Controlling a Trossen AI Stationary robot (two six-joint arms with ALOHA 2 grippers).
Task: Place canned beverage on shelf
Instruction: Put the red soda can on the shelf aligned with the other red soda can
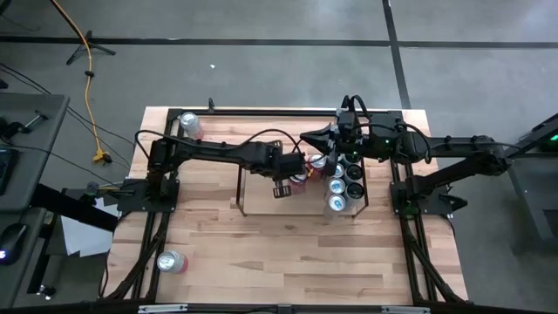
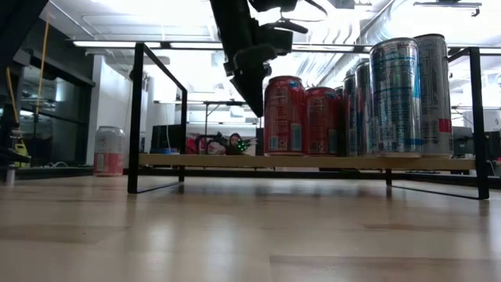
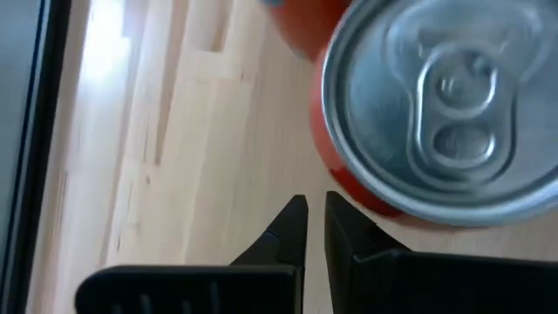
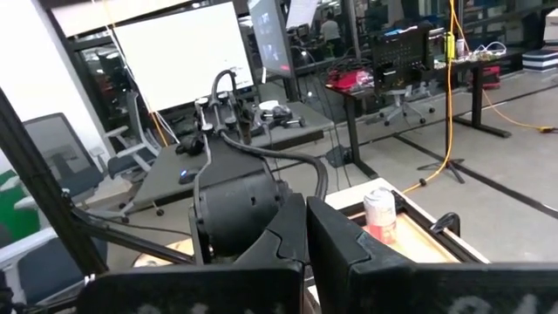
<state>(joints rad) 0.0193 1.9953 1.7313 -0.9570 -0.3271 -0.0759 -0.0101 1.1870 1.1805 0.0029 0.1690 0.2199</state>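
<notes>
The shelf [image 1: 241,187] is a low black rod rack at the table's middle; it also shows in the low view [image 2: 135,117]. Several tall silver cans [image 1: 345,185] and two red cans stand upright on its right half. My left gripper [image 1: 290,174] is shut and points down just left of the nearer red can [image 2: 283,113], whose silver top fills the left wrist view [image 3: 445,113]. My right gripper [image 1: 307,139] is shut and empty, held level over the shelf's far side, pointing toward the table's left. My left gripper's shut fingers [image 3: 336,214] stand close against the left side of the red can [image 3: 349,179], coming from above and pointing down. I cannot tell whether they touch it. The can stands upright on the shelf.
A pink-and-silver can [image 1: 190,125] stands at the table's far left corner, also in the low view [image 2: 109,150]. Another can [image 1: 170,260] stands near the front left. The shelf's left half [image 1: 261,196] is bare. The black rail frame [image 1: 261,112] runs along the table's edges.
</notes>
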